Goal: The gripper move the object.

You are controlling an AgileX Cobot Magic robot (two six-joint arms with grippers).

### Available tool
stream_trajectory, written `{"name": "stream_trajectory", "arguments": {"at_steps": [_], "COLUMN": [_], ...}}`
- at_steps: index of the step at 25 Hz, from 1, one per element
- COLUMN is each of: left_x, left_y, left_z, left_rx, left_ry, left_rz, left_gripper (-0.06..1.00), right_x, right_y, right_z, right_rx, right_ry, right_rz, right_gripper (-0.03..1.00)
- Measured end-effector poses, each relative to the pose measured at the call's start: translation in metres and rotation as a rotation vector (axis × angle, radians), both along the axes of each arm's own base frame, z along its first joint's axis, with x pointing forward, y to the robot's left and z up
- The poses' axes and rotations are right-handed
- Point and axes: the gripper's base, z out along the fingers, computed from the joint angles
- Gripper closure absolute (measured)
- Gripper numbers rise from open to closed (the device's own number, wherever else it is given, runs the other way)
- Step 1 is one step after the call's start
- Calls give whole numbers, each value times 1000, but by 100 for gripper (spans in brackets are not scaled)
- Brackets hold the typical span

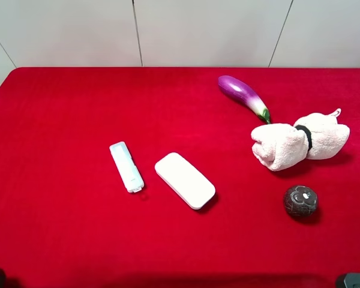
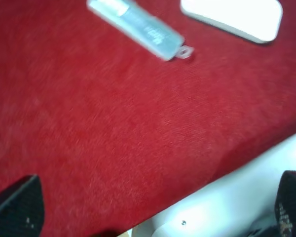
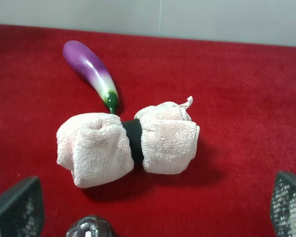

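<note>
Ball [image 1: 300,200], set at five o'clock on the cloth [image 1: 60,228] just below the towel [image 1: 300,144], is framed between the spread fingers of the right gripper [image 3: 153,207], presumably for a reach, while the left gripper [image 2: 153,207] is held released, empty.

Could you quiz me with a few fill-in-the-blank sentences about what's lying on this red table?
1. The purple eggplant lies with its green stem end toward the rolled pink ____.
2. A ____ band is wrapped around the middle of the towel.
3. The dark speckled ball sits on the ____ tablecloth, nearer the front edge than the towel.
4. Two ____ flat devices, a slim stick and a wider case, lie side by side.

Missing words: towel; black; red; white
</note>
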Motion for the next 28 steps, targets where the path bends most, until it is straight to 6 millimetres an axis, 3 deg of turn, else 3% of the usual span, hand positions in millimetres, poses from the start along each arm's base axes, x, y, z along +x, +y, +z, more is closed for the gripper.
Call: {"name": "stream_trajectory", "arguments": {"at_steps": [3, 10, 15, 20, 28], "left_x": [-10, -41, -57, -63, -72], "left_y": [18, 44, 49, 49, 49], "left_z": [-11, -17, -29, -53, -55], "left_rx": [-11, 34, 76, 94, 92], "left_ry": [-61, -361, -441, -456, -540], "left_rz": [82, 205, 311, 364, 363], "left_gripper": [2, 2, 2, 2, 2], "right_x": [0, 0, 0, 0, 0], "right_y": [0, 0, 0, 0, 0], "right_z": [0, 0, 0, 0, 0], "right_rx": [0, 0, 0, 0, 0], "right_ry": [0, 0, 0, 0, 0], "right_rz": [0, 0, 0, 0, 0], "right_gripper": [27, 27, 27, 27, 27]}}
